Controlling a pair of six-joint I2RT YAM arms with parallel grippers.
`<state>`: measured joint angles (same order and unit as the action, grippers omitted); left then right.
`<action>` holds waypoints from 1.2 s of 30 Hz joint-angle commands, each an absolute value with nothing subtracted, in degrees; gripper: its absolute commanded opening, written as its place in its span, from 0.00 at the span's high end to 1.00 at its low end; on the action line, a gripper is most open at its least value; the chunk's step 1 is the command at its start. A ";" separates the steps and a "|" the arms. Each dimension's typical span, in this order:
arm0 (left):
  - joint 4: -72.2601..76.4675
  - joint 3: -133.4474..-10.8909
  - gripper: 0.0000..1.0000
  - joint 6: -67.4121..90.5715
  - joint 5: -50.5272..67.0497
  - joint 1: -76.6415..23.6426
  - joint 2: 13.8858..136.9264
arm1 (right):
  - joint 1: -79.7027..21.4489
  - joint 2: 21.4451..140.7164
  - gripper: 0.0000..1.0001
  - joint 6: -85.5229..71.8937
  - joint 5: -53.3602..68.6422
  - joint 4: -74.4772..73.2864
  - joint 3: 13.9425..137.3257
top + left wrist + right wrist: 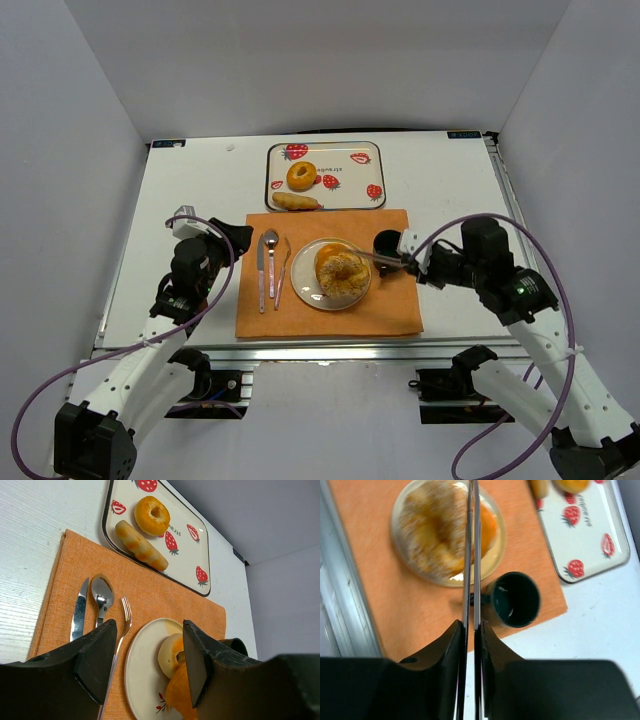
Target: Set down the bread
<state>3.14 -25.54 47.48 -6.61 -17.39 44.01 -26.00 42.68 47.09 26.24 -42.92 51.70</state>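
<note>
One printed mark, partly legible.
A short line of small dark lettering (173, 528) stands on the strawberry-patterned tray (187, 550), just beside the ring-shaped bread (152, 515); it is small, but the letters 'stra' can be read in the left wrist view.

White table (190, 190), plain grey walls (300, 60)

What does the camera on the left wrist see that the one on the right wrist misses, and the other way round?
Only the left wrist view shows the knife, spoon and fork, framed by the open left gripper. Only the right wrist view shows the metal tongs clamped in the right gripper. Both show the plate of bread, the orange mat, the strawberry tray and the dark cup.
</note>
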 commanded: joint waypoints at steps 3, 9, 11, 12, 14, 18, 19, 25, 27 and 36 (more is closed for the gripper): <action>3.78 -26.54 0.35 47.37 -5.89 -17.31 43.68 | -23.12 44.99 0.83 34.90 20.13 -29.82 54.41; 6.59 -25.67 0.44 47.02 -2.82 -17.32 44.03 | -1.63 56.91 1.00 21.82 21.10 -24.18 54.32; 8.51 -25.23 0.50 47.11 -0.11 -17.31 44.99 | 3.05 61.94 1.00 17.43 18.12 -21.28 52.31; 9.13 -25.05 0.52 47.20 1.57 -17.40 45.43 | 6.73 67.01 1.00 15.92 16.89 -19.96 51.51; 10.19 -25.05 0.53 47.11 4.38 -17.31 45.96 | 9.57 71.61 1.00 13.03 17.31 -14.96 49.67; 10.37 -25.23 0.48 46.32 6.94 -17.66 47.02 | 11.16 81.88 1.00 11.69 10.65 -4.85 44.92; 10.37 -25.14 0.46 46.23 7.29 -17.75 46.93 | 11.34 83.22 1.00 11.78 10.81 -3.88 44.39; 12.12 -24.08 0.37 45.18 7.47 -23.62 47.98 | 11.43 92.18 0.69 15.54 9.94 -4.30 43.59; 12.48 -24.34 0.35 44.04 6.51 -26.35 49.56 | 11.95 94.73 0.63 17.22 9.41 -6.23 44.21; 8.09 -29.62 0.28 32.89 3.25 -36.03 55.37 | 11.87 82.64 0.11 26.53 14.57 -15.10 51.14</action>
